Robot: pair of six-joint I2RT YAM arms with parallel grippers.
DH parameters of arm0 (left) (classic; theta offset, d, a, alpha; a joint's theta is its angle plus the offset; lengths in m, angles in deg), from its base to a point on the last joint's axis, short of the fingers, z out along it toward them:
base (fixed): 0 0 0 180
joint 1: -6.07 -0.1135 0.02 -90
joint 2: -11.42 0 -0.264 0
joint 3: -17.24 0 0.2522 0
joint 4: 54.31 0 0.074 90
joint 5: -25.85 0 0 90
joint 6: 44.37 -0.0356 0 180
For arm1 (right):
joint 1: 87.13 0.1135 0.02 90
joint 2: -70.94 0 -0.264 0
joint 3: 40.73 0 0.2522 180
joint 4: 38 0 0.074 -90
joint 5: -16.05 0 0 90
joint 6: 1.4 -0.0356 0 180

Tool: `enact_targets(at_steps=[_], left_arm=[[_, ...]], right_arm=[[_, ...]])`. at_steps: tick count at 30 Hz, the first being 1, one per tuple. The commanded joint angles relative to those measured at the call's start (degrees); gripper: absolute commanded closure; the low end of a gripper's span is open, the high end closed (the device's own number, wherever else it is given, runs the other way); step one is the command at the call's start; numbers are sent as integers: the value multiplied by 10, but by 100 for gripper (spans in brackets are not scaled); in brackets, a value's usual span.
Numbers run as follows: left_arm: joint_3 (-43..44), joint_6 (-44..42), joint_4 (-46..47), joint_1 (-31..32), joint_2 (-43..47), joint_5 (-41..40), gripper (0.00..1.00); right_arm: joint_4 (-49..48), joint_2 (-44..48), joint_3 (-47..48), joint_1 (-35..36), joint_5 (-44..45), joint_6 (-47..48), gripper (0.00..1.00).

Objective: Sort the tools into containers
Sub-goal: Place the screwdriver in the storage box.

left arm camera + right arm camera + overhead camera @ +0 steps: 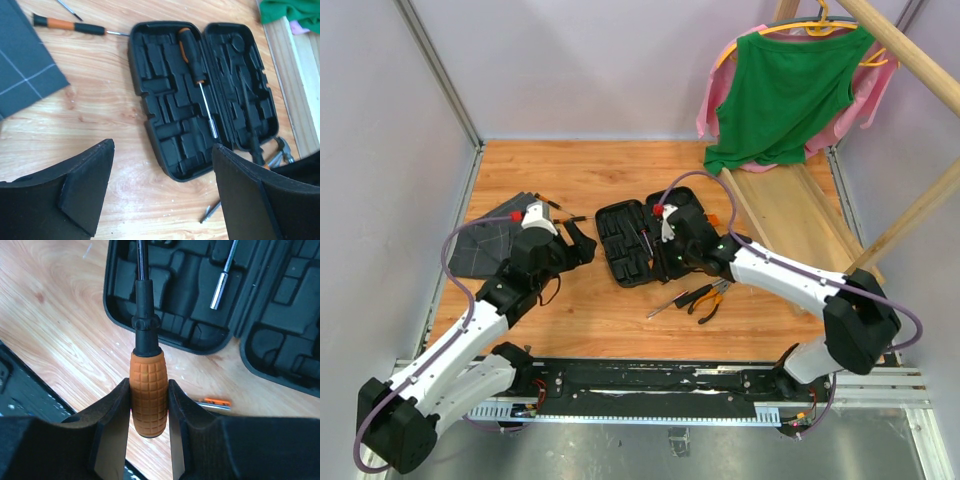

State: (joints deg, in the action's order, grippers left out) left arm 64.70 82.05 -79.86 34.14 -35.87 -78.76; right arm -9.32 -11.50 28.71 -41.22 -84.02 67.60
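Black tool case (623,245) lying open and flat at mid-tabletop (570,180), both moulded halves facing up, with one long screwdriver (199,82), orange and black at the handle, seated lengthwise in the half nearer the cloth. Right fingers (112,425) closed narrow on the ribbed orange handle of a second screwdriver (146,365), pinching it from both sides, black collar and shaft reaching out over the rim of the case; no telling whether the tip touches the slots. Left fingers (85,190) spread wide, holding nothing, hanging above the wood near the case's left side. Beside the dark grey folded cloth (485,240), a third screwdriver (70,25) flat on the wood, steel tip almost at the case's rim, plus a thinner driver (70,9) just behind it. In front of the case, toward the arm bases, orange-handled pliers (712,298) and a slim screwdriver (665,303) side by side, outside the case. To the right, a long wooden tray (790,210) under a hanging green top (785,90).
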Motion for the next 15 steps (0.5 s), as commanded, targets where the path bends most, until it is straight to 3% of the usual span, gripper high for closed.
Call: enact_targets(at_steps=[1,15], left_arm=[[-22,-9,59,-5,10,61,17],[-59,-19,50,-5,47,39,18]], right_arm=[[-1,-49,63,-4,-39,-79,99],[58,-182,169,-11,44,-151,96]])
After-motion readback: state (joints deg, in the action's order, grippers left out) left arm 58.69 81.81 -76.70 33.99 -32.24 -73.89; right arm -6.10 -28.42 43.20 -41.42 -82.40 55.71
